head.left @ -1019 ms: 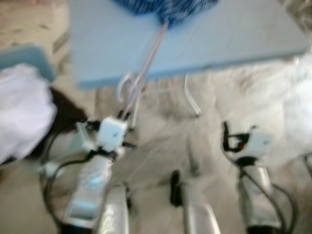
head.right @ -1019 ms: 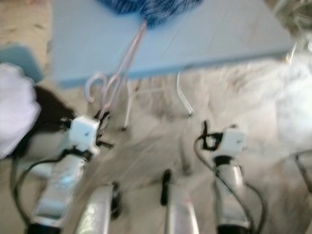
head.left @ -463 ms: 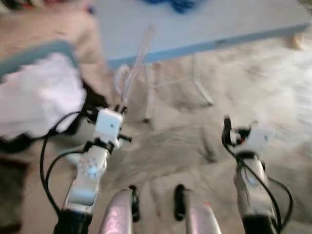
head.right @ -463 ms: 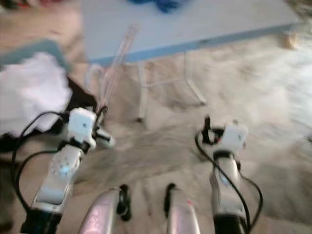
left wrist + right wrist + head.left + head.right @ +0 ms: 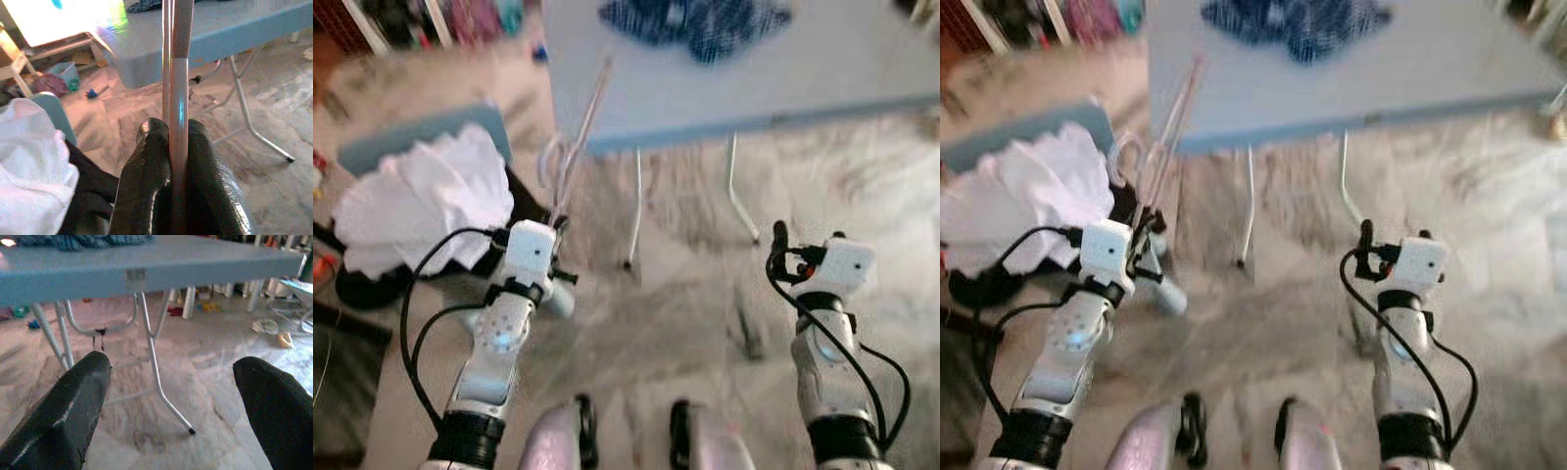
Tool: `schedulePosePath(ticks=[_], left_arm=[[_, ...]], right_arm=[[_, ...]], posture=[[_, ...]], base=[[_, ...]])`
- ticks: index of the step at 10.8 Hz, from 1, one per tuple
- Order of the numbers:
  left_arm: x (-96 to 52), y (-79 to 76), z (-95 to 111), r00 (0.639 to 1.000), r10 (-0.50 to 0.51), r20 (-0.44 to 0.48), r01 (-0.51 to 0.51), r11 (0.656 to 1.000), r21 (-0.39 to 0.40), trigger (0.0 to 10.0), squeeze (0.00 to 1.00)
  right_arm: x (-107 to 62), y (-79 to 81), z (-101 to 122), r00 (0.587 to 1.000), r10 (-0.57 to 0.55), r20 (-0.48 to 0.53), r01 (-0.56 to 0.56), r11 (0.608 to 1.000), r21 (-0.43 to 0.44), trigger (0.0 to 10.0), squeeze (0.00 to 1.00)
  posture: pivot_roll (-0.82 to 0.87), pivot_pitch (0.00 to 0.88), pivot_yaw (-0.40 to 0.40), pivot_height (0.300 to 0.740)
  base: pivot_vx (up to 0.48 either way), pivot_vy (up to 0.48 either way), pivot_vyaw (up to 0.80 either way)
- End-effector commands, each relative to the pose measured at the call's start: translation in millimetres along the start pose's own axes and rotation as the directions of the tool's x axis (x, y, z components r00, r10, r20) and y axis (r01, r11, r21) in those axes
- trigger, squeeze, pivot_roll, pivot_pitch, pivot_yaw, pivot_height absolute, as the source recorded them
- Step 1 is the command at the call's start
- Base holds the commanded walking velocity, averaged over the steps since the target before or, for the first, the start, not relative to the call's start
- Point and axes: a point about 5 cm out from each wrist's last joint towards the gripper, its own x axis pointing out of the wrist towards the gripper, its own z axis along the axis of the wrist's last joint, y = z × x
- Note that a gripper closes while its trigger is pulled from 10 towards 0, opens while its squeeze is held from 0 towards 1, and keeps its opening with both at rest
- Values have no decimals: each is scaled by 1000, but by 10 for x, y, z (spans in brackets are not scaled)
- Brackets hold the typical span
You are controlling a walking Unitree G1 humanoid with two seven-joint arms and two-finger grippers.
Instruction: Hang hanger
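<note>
The left gripper [image 5: 177, 147] has its two black fingers [image 5: 144, 176] pressed tight on the pink hanger [image 5: 576, 147], whose thin rods run out past the fingertips toward the edge of the pale blue folding table [image 5: 822, 83] (its hook curls beside the rods, over the floor). The right gripper [image 5: 171, 396] holds nothing, its fingers [image 5: 73, 406] spread wide apart, with the table's metal legs [image 5: 159, 367] beyond them and a blue checked cloth [image 5: 700, 22] on the tabletop. A heap of white cloth [image 5: 426, 201] lies off to the outer side of the left gripper.

No readable text (views blurred).
</note>
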Motion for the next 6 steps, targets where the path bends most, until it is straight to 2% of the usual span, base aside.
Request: schedulePosePath(ticks=[1,2,3,4,5,6], left_arm=[[-6,-113,-105,989,-137,-61,137,991,1,10000,0],[-6,-192,-198,959,-248,-139,252,968,14,10000,0],[-69,-159,-373,894,-363,-263,372,928,-17,10000,0],[-122,-141,-409,867,-407,-286,429,903,14,10000,0],[-174,-133,-454,841,-441,-314,469,883,19,10000,0],[-287,-191,-482,769,-549,-328,578,816,-10,10000,0]], right_arm=[[39,55,34,998,61,22,-60,997,-39,10000,0],[81,127,104,986,161,48,-155,981,-121,10000,0],[160,140,230,928,372,35,-349,896,-276,10000,0],[192,49,281,895,445,-4,-424,850,-311,10000,0],[193,-8,322,839,541,-56,-522,772,-362,10000,0],[164,-91,392,692,700,-174,-699,590,-406,10000,0]], posture=[[1,100,22,740],[3,110,18,740],[-5,127,7,740],[-7,137,-1,740],[-10,145,-4,740],[-11,154,-6,740]], base=[[0,0,0],[0,0,0],[0,0,0],[0,0,0],[0,0,0],[0,0,0]])
